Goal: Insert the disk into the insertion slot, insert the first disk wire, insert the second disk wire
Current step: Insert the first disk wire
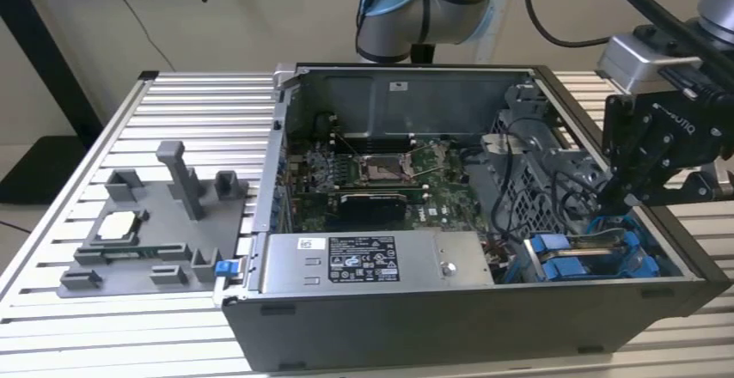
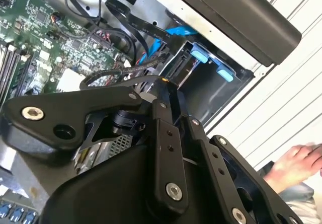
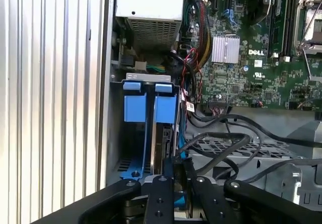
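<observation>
Black two-fingered claw (image 3: pixel 174 164), reaching down into the open dark grey computer case (image 1: pixel 459 326), appears pinched on the end of a black cable beside the flat silver-grey hard disk in its bright blue carrier (image 3: pixel 163 143). The disk stands on edge, largely sunk into the narrow grey metal drive bay (image 3: pixel 135 108), whose blue rails guide it. Loose black cables (image 3: pixel 221 138) lie just beside the bay, apparently not yet plugged in.

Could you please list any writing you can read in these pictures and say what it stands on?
Power-supply box label: print too small to read.
White sticker on the back wall of the case: too small to read.
Fine print on the motherboard: too small to read.
</observation>
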`<state>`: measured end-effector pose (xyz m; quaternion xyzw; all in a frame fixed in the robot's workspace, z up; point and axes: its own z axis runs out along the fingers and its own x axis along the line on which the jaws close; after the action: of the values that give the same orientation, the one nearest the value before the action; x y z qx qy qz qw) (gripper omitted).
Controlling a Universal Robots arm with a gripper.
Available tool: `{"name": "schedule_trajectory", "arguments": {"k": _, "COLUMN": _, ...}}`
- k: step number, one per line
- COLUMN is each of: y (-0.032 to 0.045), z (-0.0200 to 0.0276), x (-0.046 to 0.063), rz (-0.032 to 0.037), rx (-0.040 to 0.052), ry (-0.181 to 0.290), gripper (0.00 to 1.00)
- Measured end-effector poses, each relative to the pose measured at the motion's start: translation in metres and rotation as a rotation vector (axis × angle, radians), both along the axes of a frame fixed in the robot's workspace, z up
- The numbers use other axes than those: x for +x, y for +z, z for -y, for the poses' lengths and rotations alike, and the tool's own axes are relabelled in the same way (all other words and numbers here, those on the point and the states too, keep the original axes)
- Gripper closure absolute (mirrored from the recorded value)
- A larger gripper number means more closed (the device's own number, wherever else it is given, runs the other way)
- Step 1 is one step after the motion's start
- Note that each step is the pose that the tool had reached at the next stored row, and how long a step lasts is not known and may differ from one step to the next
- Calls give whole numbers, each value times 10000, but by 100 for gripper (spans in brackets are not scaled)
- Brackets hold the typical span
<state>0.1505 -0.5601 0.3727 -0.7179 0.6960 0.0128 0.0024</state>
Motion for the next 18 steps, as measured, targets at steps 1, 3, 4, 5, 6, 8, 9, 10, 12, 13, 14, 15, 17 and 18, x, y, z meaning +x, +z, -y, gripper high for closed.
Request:
{"name": "schedule_trajectory", "arguments": {"k": 1, "y": 0, "z": 0, "x": 0, "rz": -2, "rx": -1, "ry": -1, "gripper": 100}}
{"name": "schedule_trajectory", "arguments": {"k": 3, "y": 0, "z": 0, "x": 0, "rz": -4, "rx": -1, "ry": 0, "gripper": 100}}
{"name": "schedule_trajectory", "arguments": {"k": 4, "y": 0, "z": 0, "x": 1, "rz": -5, "rx": -2, "ry": 1, "gripper": 100}}
{"name": "schedule_trajectory", "arguments": {"k": 5, "y": 0, "z": 0, "x": 1, "rz": -6, "rx": -1, "ry": 0, "gripper": 100}}
{"name": "schedule_trajectory", "arguments": {"k": 6, "y": 0, "z": 0, "x": 1, "rz": -7, "rx": -1, "ry": 0, "gripper": 100}}
{"name": "schedule_trajectory", "arguments": {"k": 8, "y": -2, "z": 1, "x": 1, "rz": -14, "rx": -2, "ry": 0, "gripper": 100}}
{"name": "schedule_trajectory", "arguments": {"k": 9, "y": -8, "z": 1, "x": 7, "rz": -44, "rx": 1, "ry": 3, "gripper": 100}}
{"name": "schedule_trajectory", "arguments": {"k": 10, "y": -13, "z": 1, "x": 14, "rz": -98, "rx": -1, "ry": 2, "gripper": 100}}
{"name": "schedule_trajectory", "arguments": {"k": 12, "y": -30, "z": 5, "x": 34, "rz": -199, "rx": 1, "ry": 0, "gripper": 100}}
{"name": "schedule_trajectory", "arguments": {"k": 13, "y": -39, "z": 6, "x": 44, "rz": -235, "rx": 1, "ry": 0, "gripper": 100}}
{"name": "schedule_trajectory", "arguments": {"k": 14, "y": -48, "z": 8, "x": 54, "rz": -253, "rx": 6, "ry": -1, "gripper": 100}}
{"name": "schedule_trajectory", "arguments": {"k": 15, "y": -59, "z": 10, "x": 64, "rz": -259, "rx": 26, "ry": -1, "gripper": 100}}
{"name": "schedule_trajectory", "arguments": {"k": 17, "y": -82, "z": 12, "x": 79, "rz": -263, "rx": 79, "ry": 0, "gripper": 100}}
{"name": "schedule_trajectory", "arguments": {"k": 18, "y": -95, "z": 13, "x": 85, "rz": -263, "rx": 103, "ry": 1, "gripper": 100}}
